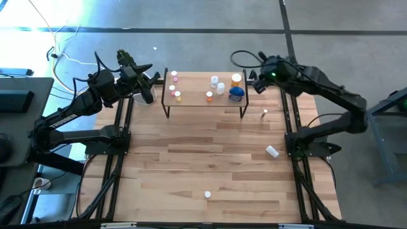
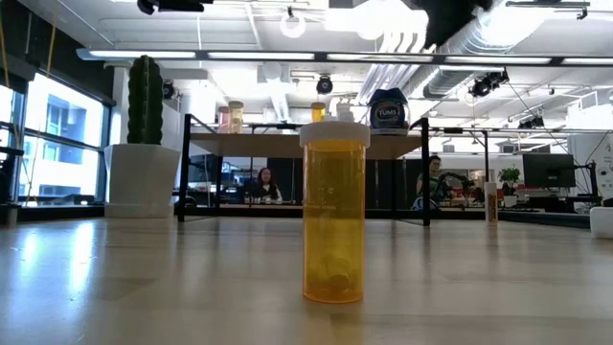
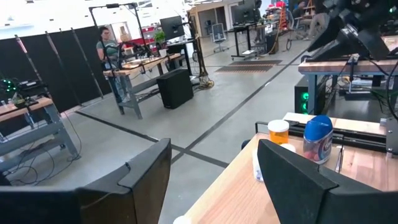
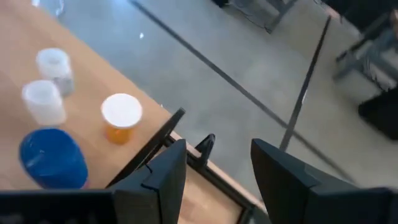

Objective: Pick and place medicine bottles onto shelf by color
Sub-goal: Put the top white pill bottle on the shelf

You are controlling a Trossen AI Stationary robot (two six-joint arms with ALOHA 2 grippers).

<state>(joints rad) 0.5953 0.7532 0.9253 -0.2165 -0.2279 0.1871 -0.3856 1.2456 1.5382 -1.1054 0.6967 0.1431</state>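
Both tools empty; right tool [image 1: 253,81] beside shelf's [image 1: 197,102] orange bottle [image 1: 236,79].

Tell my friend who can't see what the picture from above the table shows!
A low light-wood shelf on black legs stands at the far edge of a wood-plank table, carrying small pink, orange and white bottles and a squat blue bottle. Two dark arms flank it; the left pincer and right pincer both look empty.
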